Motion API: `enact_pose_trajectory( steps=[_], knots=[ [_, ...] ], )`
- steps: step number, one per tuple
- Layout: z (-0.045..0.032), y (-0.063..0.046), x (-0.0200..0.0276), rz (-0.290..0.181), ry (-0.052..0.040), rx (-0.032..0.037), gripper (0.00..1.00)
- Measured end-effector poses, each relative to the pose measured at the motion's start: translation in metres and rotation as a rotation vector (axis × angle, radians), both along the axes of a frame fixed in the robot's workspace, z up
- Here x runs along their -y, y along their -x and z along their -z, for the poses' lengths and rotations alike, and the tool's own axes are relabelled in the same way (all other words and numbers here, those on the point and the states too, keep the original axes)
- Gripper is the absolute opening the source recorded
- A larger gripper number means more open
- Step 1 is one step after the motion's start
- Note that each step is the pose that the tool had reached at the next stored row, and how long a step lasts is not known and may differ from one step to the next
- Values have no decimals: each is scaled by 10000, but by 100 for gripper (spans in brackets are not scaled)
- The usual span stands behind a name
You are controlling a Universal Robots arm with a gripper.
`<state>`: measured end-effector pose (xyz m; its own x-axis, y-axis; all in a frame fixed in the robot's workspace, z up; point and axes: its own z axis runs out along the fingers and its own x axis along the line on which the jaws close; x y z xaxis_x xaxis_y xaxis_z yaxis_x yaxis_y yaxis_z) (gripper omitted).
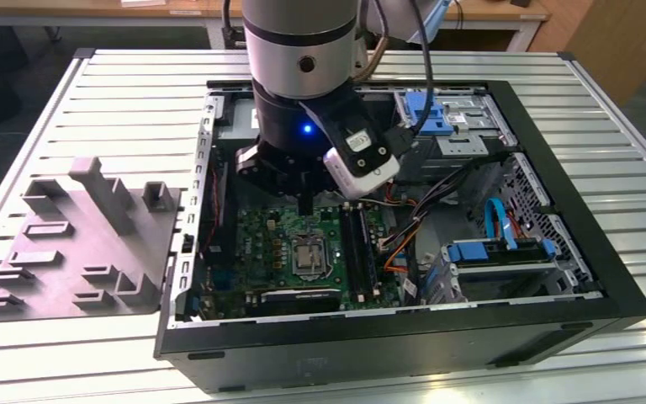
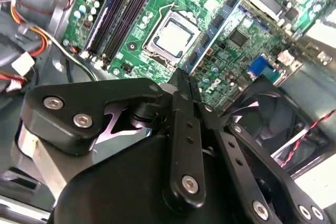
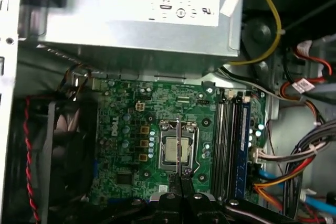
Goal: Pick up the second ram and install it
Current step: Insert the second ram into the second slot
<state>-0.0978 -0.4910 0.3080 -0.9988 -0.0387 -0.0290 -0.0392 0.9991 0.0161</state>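
Observation:
The second ram, a thin dark-blue stick with black chips, is pinched between my fingertips. In the first wrist view the ram is seen edge-on, over the CPU socket. My gripper is shut on one end of it. In the exterior view the gripper hangs inside the open computer case, low over the green motherboard. The long black memory slots lie a short way to one side of the held stick. One slot shows blue along its length.
A grey power-supply box borders the motherboard. A black fan with a red wire sits beside the board, and bundled cables lie past the slots. Blue drive cages fill the case's far side. A grey fixture block rests outside the case.

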Motion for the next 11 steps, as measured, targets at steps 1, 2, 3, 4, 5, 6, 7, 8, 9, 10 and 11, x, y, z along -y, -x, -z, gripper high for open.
enact_pose_trajectory(
  steps=[1, 2, 3, 4, 5, 6, 7, 8, 9, 10, 11],
  knots=[
    [1, 0, 0, 175, 0, 0, 12],
    [2, 0, 0, 354, 0, 0, 12],
    [3, 0, 0, 477, 0, -1, 12],
    [2, 0, 0, 507, 1, -1, 12],
    [3, 0, 0, 509, 1, 0, 12],
    [3, 0, 0, 512, 0, 0, 12],
    [3, 0, 0, 514, 0, 0, 12],
    [3, 0, 0, 516, 0, 0, 12],
    [3, 0, 0, 518, 0, 0, 12],
    [3, 0, 0, 519, 0, 0, 12],
    [5, -3, 0, 520, -1, 0, 12]
  ],
)
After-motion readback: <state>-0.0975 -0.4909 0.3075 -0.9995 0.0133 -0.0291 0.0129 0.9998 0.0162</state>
